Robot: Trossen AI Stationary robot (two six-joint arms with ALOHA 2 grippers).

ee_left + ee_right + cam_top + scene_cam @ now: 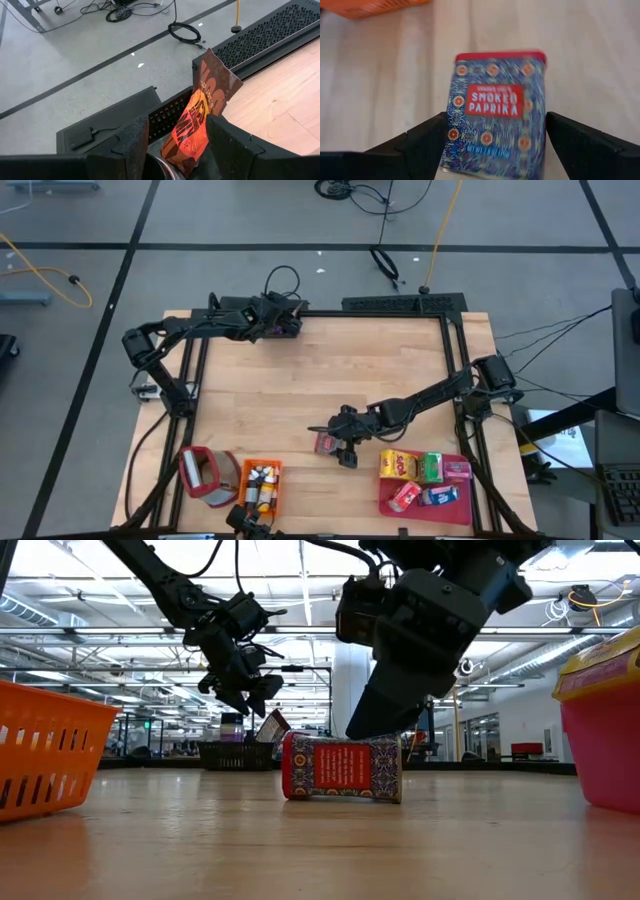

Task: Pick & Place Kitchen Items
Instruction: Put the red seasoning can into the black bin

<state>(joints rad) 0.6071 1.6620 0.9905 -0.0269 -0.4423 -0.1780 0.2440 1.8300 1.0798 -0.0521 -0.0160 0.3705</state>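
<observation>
A: Nearest the overhead camera, along the bottom edge of the frame, what sits on the tabletop (330, 370)?

B: At lower left, an orange crate (259, 485) packed with small bottles, with a red container (207, 475) just left of it. At lower right, a pink-red tray (386, 501) carries the food boxes (424, 478): yellow, green, red, blue.

A: And the arms?

B: The right hand (342, 452) is at lower centre, over a paprika tin (325, 443) that lies on the wood left of the tray. The left hand (284, 322) is at the upper centre, by the tabletop's far edge.

A: From tabletop level?

B: The tin (342, 767) lies on its side in the middle of the frame, the right hand (372, 725) low at its top right edge; contact is not clear. The left hand (247, 692) hangs in the air at upper left. The crate (45, 755) is at the left edge, a pink box (606, 730) at the right.

A: The left wrist view?

B: Its spread fingers (131, 142) flank a brown and orange snack packet (200, 120) at centre; whether they press it, I cannot tell.

A: The right wrist?

B: The tin (495, 112), labelled smoked paprika, lies between the released, wide-apart fingers (420, 142), which are not touching it.
</observation>
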